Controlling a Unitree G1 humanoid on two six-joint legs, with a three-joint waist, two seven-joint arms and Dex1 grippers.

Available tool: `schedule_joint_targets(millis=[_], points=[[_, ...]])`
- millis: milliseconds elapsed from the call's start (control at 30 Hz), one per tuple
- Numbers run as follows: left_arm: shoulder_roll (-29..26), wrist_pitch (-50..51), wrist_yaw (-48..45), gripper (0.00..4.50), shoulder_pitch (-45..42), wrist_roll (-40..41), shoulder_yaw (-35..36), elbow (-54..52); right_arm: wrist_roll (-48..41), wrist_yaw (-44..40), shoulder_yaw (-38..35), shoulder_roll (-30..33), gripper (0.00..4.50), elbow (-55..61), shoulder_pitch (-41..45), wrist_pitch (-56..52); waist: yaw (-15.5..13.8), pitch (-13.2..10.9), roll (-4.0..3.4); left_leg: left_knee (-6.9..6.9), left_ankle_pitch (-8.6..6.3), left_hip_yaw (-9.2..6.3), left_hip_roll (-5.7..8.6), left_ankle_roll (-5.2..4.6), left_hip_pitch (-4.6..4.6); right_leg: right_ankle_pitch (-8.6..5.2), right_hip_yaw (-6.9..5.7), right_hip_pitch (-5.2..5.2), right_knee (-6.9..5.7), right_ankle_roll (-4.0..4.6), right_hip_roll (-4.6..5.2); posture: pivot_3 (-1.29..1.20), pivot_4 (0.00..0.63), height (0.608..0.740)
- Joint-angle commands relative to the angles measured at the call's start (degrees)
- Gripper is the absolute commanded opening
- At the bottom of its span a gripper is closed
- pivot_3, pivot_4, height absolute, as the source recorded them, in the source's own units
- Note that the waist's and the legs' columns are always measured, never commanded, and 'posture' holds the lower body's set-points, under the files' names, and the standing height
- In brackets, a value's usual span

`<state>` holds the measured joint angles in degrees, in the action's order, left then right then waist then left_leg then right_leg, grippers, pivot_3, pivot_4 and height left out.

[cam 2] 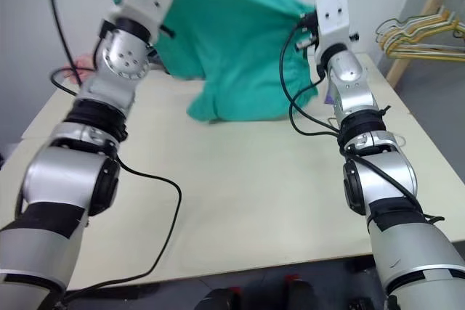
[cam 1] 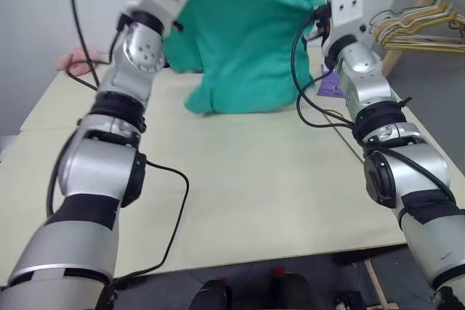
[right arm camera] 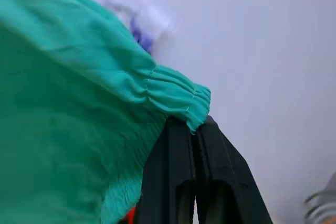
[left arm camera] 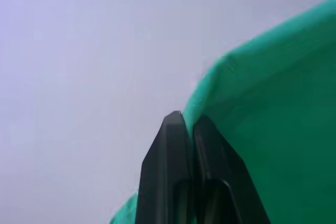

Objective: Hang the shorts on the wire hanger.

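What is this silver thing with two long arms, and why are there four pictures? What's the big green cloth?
It is a robot shaped a bit like a person. Two pictures come from cameras in its head, looking down over its silver arms at a pale table. The other two come from little cameras on its wrists, looking along the black fingers. The left tool and the right tool are both pinched shut on the teal-green cloth shorts, the right one at a corner of the gathered waistband and the left one at a smooth edge, holding them up so the lower part drapes onto the table. At the far right hangs a bunch of yellow and green wire hangers on a wooden rack. A pink cloth lump lies far left.
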<state>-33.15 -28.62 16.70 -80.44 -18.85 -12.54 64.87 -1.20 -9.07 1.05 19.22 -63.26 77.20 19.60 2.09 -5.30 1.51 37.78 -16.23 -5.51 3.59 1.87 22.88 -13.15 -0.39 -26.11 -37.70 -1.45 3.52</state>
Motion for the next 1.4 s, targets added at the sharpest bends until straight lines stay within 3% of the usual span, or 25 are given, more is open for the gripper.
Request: schedule_joint_targets(millis=[33,200,300,367,500,600,700,933,1200,1233,1333,1400], points=[[-5.2,-5.4,1.4,0.08,4.0,1.5,4.5,-2.1,-0.5,-4.5,-0.9,1.4,0.00,5.1,-8.4,2.1,0.5,0.0,0.00,0.02,0.00,0.03,0.01,0.00,0.00,-0.01,0.04,-0.02,0.00,0.01,-0.01,0.07,0.060,0.740],[-4.7,-1.5,-13.7,0.08,24.0,10.9,9.2,-17.5,-5.0,-22.8,3.0,0.5,0.00,23.1,-25.0,-13.7,0.8,-0.1,-0.19,0.18,-0.02,0.16,-0.01,-0.09,-0.61,0.09,0.19,0.50,-0.48,0.17,-0.09,0.06,0.089,0.740],[-5.4,10.9,-23.1,0.08,47.1,20.7,13.4,-41.2,-7.1,-31.2,6.2,3.6,0.00,37.6,-37.0,-26.0,0.9,-0.2,-0.52,0.22,-0.18,0.09,-0.11,-0.43,-1.02,0.14,0.22,0.82,-0.55,0.24,-0.36,0.05,0.095,0.740],[-5.9,21.5,-26.1,0.08,58.1,25.6,17.1,-54.9,-7.9,-34.7,7.5,5.7,0.00,46.0,-41.9,-31.1,1.1,-0.1,-0.62,0.21,-0.34,0.11,-0.24,-0.60,-1.05,0.03,0.46,0.74,-0.86,0.20,-0.36,0.05,0.095,0.740],[-6.7,33.7,-31.0,0.08,68.0,31.4,20.2,-69.0,-9.3,-35.7,7.2,7.2,0.00,54.2,-45.6,-39.1,0.0,-0.2,-0.55,0.56,-0.37,0.07,-0.13,-0.56,-0.48,-0.15,0.65,0.28,-0.87,0.14,-0.35,0.05,0.091,0.740],[-8.4,42.3,-38.8,0.08,74.5,37.2,19.9,-77.2,-9.6,-37.2,7.9,8.8,0.00,58.4,-47.2,-41.8,-0.8,-0.1,-0.62,0.55,-0.42,0.10,-0.12,-0.61,-1.04,-0.15,0.65,0.80,-0.80,0.15,-0.37,0.06,0.089,0.740],[-11.3,48.7,-46.5,0.08,77.5,41.2,19.1,-80.3,-10.7,-38.0,7.7,9.8,0.00,61.4,-48.0,-44.9,-1.8,-0.2,-0.89,0.14,-0.72,0.14,-0.11,-1.13,-2.29,-0.23,0.53,2.19,-0.18,0.05,-0.52,0.07,0.086,0.740],[-22.6,47.6,-65.7,0.08,80.6,38.1,15.5,-79.2,-11.8,-42.5,7.8,16.1,0.00,69.0,-55.0,-49.7,-3.0,-0.2,-0.84,0.19,-0.74,0.01,-0.13,-1.16,-2.21,-0.24,0.11,2.30,-0.01,0.05,-0.59,0.07,0.095,0.740],[-25.7,47.4,-75.0,0.08,76.2,36.4,13.9,-76.2,-15.8,-47.0,7.2,23.2,0.00,77.9,-63.5,-56.2,-3.4,-0.4,-0.96,0.19,-0.75,-0.04,-0.16,-1.18,-2.22,-0.28,-0.05,2.39,0.03,0.09,-0.59,0.07,0.098,0.740],[-26.3,49.8,-77.1,0.08,77.1,38.9,14.2,-78.5,-17.3,-49.4,7.4,25.4,0.00,79.4,-64.4,-57.7,-3.4,-0.4,-0.98,0.19,-0.76,-0.05,-0.16,-1.19,-2.22,-0.28,-0.07,2.40,0.05,0.08,-0.58,0.07,0.102,0.740],[-30.5,66.8,-86.8,0.08,78.2,57.6,16.4,-88.6,-26.7,-58.4,7.5,31.1,0.00,83.0,-62.8,-67.5,-3.3,-0.7,-0.86,0.24,-0.80,-0.06,-0.14,-1.26,-2.16,-0.29,-0.07,2.41,0.11,0.05,-0.51,0.08,0.097,0.740],[-32.2,68.5,-91.5,0.08,76.6,60.2,15.6,-89.4,-30.6,-61.2,8.1,31.3,0.00,82.2,-59.1,-71.3,-3.0,-0.8,-0.77,0.29,-0.81,-0.10,-0.18,-1.29,-2.19,-0.30,-0.11,2.46,0.10,0.04,-0.50,0.08,0.096,0.740]])
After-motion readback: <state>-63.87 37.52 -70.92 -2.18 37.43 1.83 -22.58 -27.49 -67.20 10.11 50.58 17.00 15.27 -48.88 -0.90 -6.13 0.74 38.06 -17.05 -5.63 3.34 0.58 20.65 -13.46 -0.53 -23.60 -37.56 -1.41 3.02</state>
